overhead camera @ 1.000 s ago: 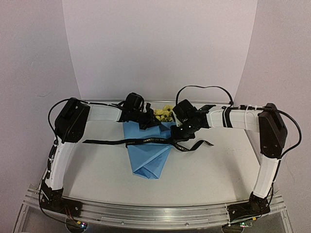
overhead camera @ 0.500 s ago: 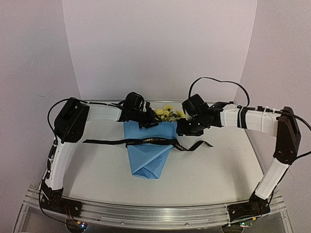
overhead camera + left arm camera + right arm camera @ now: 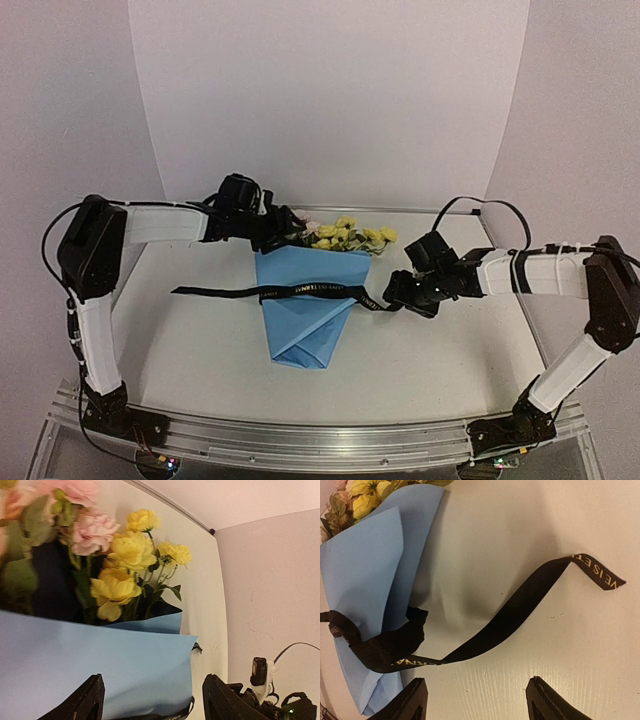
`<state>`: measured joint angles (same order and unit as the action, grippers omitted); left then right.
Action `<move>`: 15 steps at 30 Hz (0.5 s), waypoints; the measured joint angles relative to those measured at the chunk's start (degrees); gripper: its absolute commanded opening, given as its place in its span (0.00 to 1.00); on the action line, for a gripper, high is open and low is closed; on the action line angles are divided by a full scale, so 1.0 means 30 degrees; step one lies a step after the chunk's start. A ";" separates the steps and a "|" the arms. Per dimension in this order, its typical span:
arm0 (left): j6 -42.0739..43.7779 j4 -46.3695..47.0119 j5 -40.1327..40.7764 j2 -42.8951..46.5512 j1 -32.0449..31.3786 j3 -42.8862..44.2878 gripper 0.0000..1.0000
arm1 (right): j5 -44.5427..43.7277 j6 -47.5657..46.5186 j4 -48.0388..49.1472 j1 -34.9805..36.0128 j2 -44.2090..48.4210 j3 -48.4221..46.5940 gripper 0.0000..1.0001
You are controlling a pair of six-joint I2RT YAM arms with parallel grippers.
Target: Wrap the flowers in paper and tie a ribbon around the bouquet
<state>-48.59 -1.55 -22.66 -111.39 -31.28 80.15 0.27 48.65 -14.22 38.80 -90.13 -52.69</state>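
Note:
The bouquet lies flat on the table: a light blue paper (image 3: 300,315) cone with yellow and pink flowers (image 3: 345,237) sticking out at its far end. A black ribbon (image 3: 230,292) crosses the cone, with a bunched knot at its right side. My left gripper (image 3: 278,229) is open at the cone's far left corner, holding nothing; its view looks across the paper (image 3: 100,660) to the flowers (image 3: 120,555). My right gripper (image 3: 397,291) is open beside the ribbon's right tail (image 3: 520,605), which lies loose ahead of its fingers (image 3: 412,700).
A white curved backdrop (image 3: 330,100) rises behind the table's far edge. The right arm (image 3: 270,705) shows at the lower right of the left wrist view. The metal rail (image 3: 320,440) with both arm bases runs along the near edge.
Both grippers went from shut to open. The left arm drew back to the left off the bouquet's top. The right arm swung right and toward me, to the ribbon's right tail, uncovering the flowers.

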 measured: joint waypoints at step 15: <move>-0.1103 -0.1947 0.3794 0.7998 0.3013 -1.1216 0.66 | 0.0882 1.0419 0.6611 -0.0810 -0.0470 0.3538 0.85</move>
<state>-51.91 -7.39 -11.28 -87.40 -22.24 46.50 2.92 79.91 5.61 36.37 -91.54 -42.08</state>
